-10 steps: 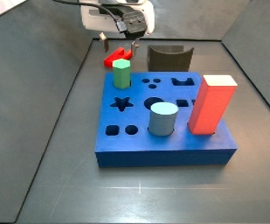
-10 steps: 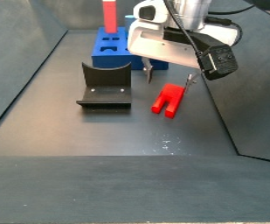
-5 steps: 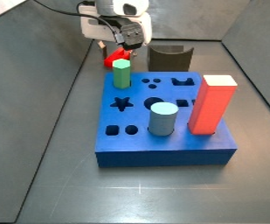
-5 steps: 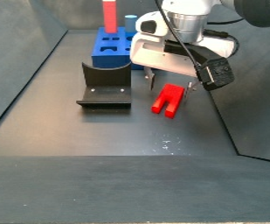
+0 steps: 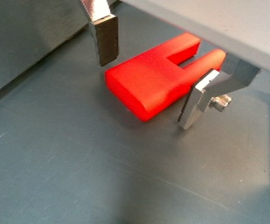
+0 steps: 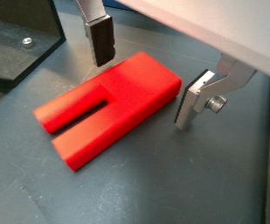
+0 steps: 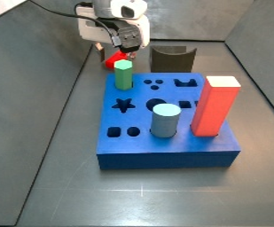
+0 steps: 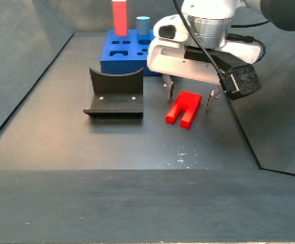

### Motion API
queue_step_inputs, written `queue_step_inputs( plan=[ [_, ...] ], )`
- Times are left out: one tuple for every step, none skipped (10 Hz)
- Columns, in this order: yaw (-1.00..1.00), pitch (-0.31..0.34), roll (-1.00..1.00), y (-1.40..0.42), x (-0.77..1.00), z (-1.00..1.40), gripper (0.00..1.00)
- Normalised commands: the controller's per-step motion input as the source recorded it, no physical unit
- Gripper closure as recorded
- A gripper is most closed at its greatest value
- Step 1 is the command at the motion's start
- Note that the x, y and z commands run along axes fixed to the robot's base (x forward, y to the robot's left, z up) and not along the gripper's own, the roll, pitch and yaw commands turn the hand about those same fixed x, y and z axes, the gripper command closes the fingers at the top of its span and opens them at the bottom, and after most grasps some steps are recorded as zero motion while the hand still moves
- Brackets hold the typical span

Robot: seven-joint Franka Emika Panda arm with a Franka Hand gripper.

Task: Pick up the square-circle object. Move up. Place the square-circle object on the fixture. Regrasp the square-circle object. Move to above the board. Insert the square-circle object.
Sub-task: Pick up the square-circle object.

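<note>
Still at the first step, by the look of it: picking up. Square-circle object (image 6: 107,107) lying flat on the dark floor, slotted end one way and solid square end the other, right of the fixture (image 8: 114,92) and apart from it in a side view, near the right-hand wall. Gripper (image 6: 147,80) low over the piece, fingers spread apart, one dark-padded plate (image 6: 100,39) on one flank of the solid end and the other plate (image 6: 193,99) on the opposite flank, with a gap showing on each side in both wrist views; nothing clamped. Straddling the solid block end rather than the forked end, probably because two flat parallel faces there give the pads a firm seat, whereas the slot prongs might flex or slip. Seemingly centred across the width so that closing would not shove the piece sideways. Fixture standing with its scooped face open toward the near side, presumably as a rest for the later regrasp. Board (image 7: 168,124) further off, already carrying a green peg (image 7: 123,74), a grey-blue cylinder (image 7: 164,121) and a tall red-orange block (image 7: 215,105); which hole is meant for the red piece not clear from here.
</note>
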Motion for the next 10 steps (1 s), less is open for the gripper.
queue_step_inputs(
  plan=[
    [0.0,0.0,0.0,0.0,0.0,0.0,1.0],
    [0.0,0.0,0.0,0.0,0.0,0.0,1.0],
    [0.0,0.0,0.0,0.0,0.0,0.0,1.0],
    [0.0,0.0,0.0,0.0,0.0,0.0,1.0],
    [0.0,0.0,0.0,0.0,0.0,0.0,1.0],
    [0.0,0.0,0.0,0.0,0.0,0.0,1.0],
    [0.0,0.0,0.0,0.0,0.0,0.0,1.0],
    [0.0,0.0,0.0,0.0,0.0,0.0,1.0],
    [0.0,0.0,0.0,0.0,0.0,0.0,1.0],
    [0.0,0.0,0.0,0.0,0.0,0.0,1.0]
  ],
)
